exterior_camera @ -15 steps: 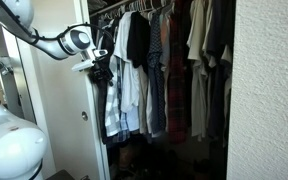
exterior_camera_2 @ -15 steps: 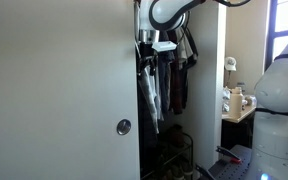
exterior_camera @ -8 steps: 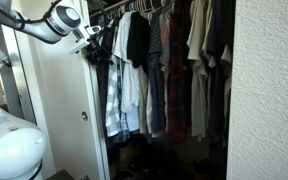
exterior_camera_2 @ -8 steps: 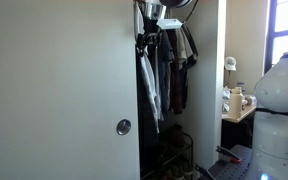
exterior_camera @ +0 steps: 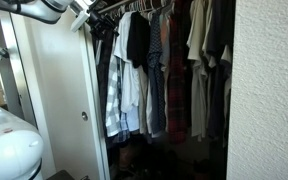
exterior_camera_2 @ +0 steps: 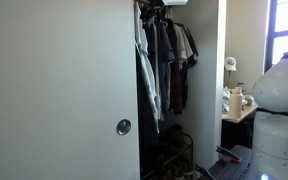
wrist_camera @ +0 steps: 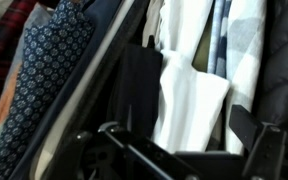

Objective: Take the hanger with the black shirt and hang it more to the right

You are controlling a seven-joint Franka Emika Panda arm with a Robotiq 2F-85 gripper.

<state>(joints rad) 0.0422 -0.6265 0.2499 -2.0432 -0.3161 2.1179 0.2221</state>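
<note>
The tool [wrist_camera: 166, 130] stands with its jaws wide apart and nothing between them. Only the wrist view shows this. Just ahead of it hang a white shirt [wrist_camera: 189, 100] and a dotted navy garment [wrist_camera: 44, 70], with a dark panel between them that may be the black shirt, though this close view is too murky to be sure. In an exterior view the black shirt [exterior_camera: 136, 40] hangs below and just beyond the tool, a little way along the rail [exterior_camera: 124, 9]. The hanger is buried in it and its hook is too small to pick out. The shirt looks soft, light and prone to swing, so the stiff hook above the collar seems the place to grip. Farther off, most of the row hangs in plain view.
</note>
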